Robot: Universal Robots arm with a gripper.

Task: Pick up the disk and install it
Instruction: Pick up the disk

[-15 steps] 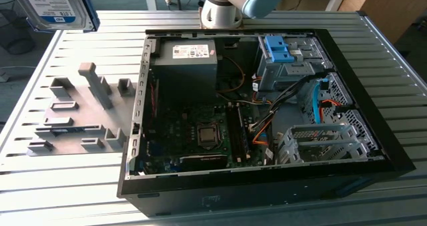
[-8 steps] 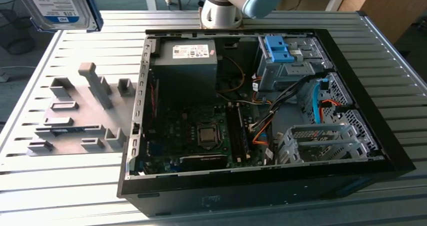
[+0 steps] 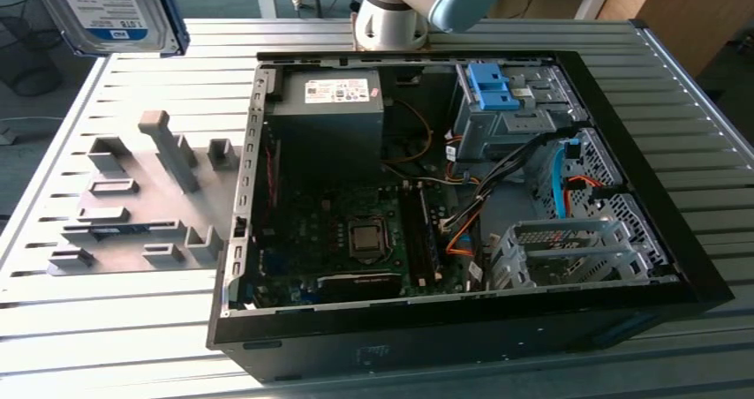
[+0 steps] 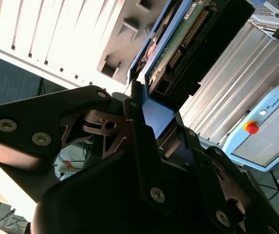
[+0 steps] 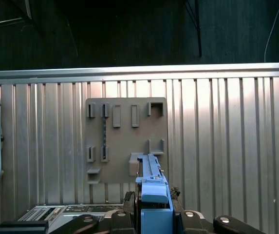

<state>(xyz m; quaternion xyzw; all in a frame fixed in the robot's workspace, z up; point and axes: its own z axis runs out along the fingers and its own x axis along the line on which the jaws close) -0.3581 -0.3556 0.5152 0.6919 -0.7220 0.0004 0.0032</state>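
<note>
**Disk clamped in my claw, up in the air beside the open case**

My claw [image 4: 158,117] is clamped on the disk [image 4: 188,44]. In the second wrist view my black fingers [image 4: 135,117] press on either side of its blue bracket [image 4: 159,109], and the drive's green circuit board faces that camera. In the first wrist view I see the disk edge-on, standing out from my claw with the bracket towards the camera.

Past it lies the grey fixture plate [image 5: 124,141], with raised blocks and slots, flat on the slatted metal worktop [image 5: 227,146]. The disk touches neither of them.

In the exterior view the disk sits in the top corner on the exterior view's left, with its white-and-blue label facing the camera. It is well apart from the open computer case [image 3: 471,346].

The case lies on its side on the worktop, just beside the fixture plate on the exterior view's right. Inside, a metal drive cage [image 3: 566,249] stands in the near corner. Farther back are the grey power supply [image 3: 324,108] with its white sticker and a blue latch piece [image 3: 489,86].

My arm's base [image 3: 401,15] stands behind the case. A light-blue pendant [image 4: 268,139] with a red button shows beyond the disk in the second wrist view.
</note>
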